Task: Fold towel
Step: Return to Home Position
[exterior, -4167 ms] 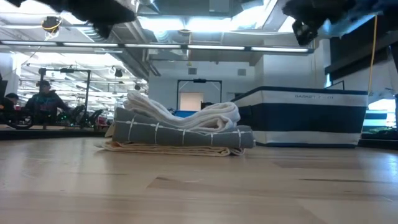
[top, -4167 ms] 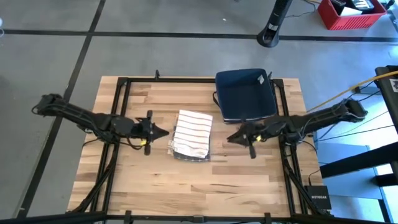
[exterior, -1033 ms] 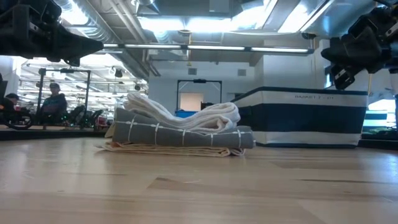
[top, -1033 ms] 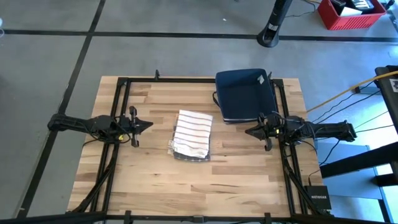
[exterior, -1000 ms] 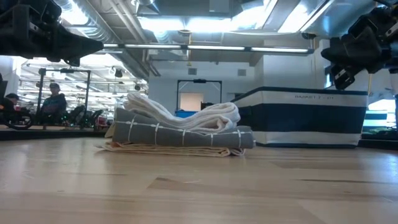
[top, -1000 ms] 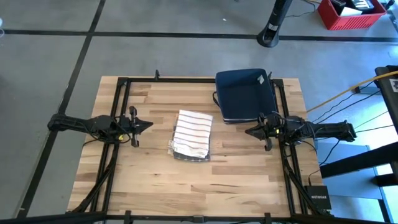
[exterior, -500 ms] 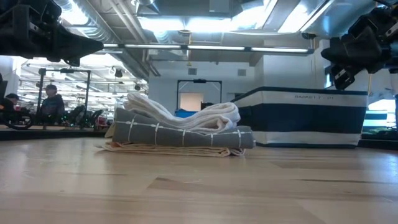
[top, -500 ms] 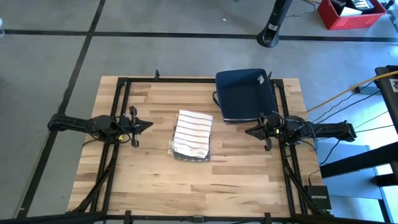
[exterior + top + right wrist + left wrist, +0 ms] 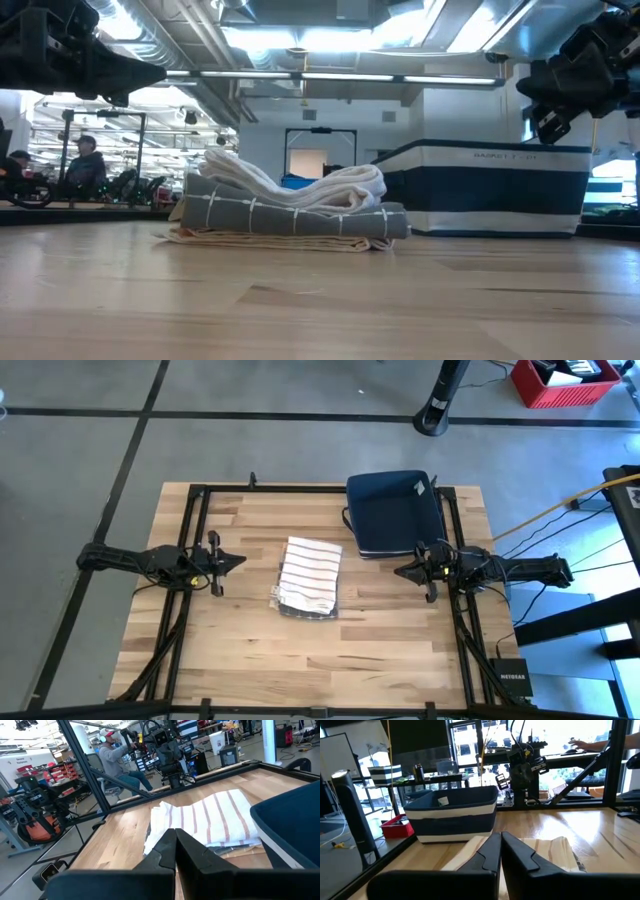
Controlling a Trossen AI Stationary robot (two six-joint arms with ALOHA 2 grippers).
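Your left gripper (image 9: pixel 232 560) and right gripper (image 9: pixel 400 572), fingers together, empty, face the towel stack (image 9: pixel 310 575) well ahead of both fingertips: parked clear because folding looks finished.

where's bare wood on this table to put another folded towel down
The widest bare wood is the strip of the wooden table at the high view's bottom, past the striped white towel stack. The corner left of the navy fabric basket is bare too. Tighter: between the stack and the shut left gripper, and among stack, basket and shut right gripper.
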